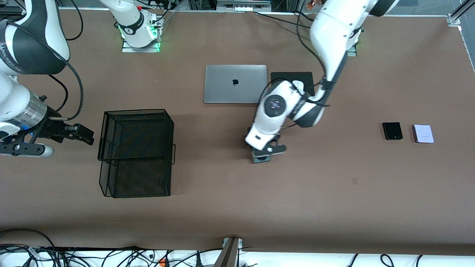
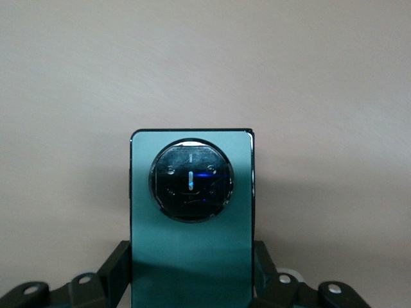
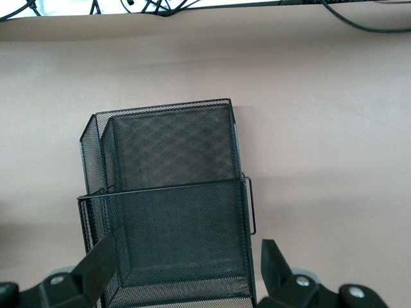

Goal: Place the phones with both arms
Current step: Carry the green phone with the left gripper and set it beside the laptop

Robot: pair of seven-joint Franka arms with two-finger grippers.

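My left gripper (image 1: pixel 264 151) is down at the middle of the table, nearer the front camera than the laptop. It is shut on the long dark-green phone (image 1: pixel 260 159). In the left wrist view the phone (image 2: pixel 191 237) with its round camera ring sits between the fingers (image 2: pixel 122 260) of my left gripper (image 2: pixel 192 266), and each finger presses a long edge. The small black phone (image 1: pixel 392 130) and the pale-lilac phone (image 1: pixel 423 134) lie side by side toward the left arm's end. My right gripper (image 1: pixel 79 133) is open and empty beside the mesh basket (image 1: pixel 135 152); it also shows in the right wrist view (image 3: pixel 186 269).
The black wire-mesh basket (image 3: pixel 167 212) has two compartments and stands toward the right arm's end. A shut silver laptop (image 1: pixel 235 84) and a black pad (image 1: pixel 293 78) lie near the arms' bases. Bare brown table (image 1: pixel 334 185) surrounds the phones.
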